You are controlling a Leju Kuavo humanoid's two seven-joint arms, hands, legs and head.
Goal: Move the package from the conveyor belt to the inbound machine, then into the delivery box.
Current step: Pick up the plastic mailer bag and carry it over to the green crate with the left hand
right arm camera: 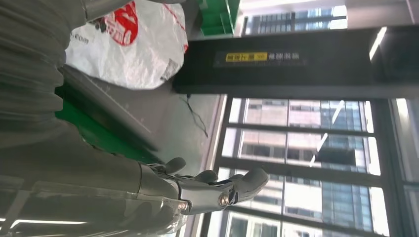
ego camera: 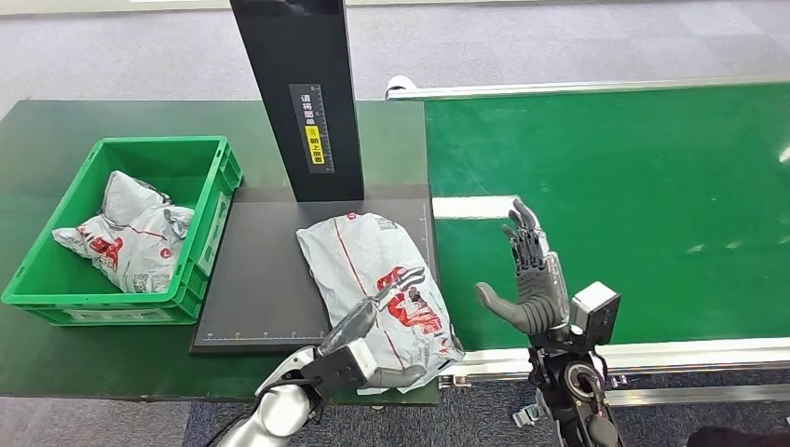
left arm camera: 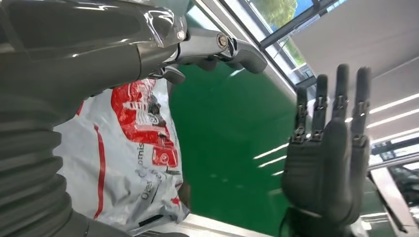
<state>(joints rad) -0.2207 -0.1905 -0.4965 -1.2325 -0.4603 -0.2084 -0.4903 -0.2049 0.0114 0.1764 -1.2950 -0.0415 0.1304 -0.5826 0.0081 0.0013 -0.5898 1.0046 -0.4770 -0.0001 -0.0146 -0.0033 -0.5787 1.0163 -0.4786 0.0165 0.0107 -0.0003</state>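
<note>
The package (ego camera: pixel 377 279), a grey plastic mailer with red print, is lying on the black platform (ego camera: pixel 261 279) of the inbound machine, its near end reaching the platform's front edge; the machine's black upright post (ego camera: pixel 298 93) is standing just behind it, carrying a yellow label. The left hand (ego camera: pixel 373 321) is resting on the near left part of the package, fingers stretched along the top of it and thumb down at its near edge; whether it is truly grasping the bag or only lying on it I cannot tell. The right hand (ego camera: pixel 531 275) is hovering above the green conveyor belt (ego camera: pixel 633 177), just beside the package's right side, released and holding nothing, palm turned toward the package with fingers pointing away from the robot and spread. The green delivery box (ego camera: pixel 200 233) is sitting on the dark green surface (ego camera: pixel 56 121) to the left of the platform, touching its edge; other grey packages (ego camera: pixel 130 233) are lying crumpled inside it.
</note>
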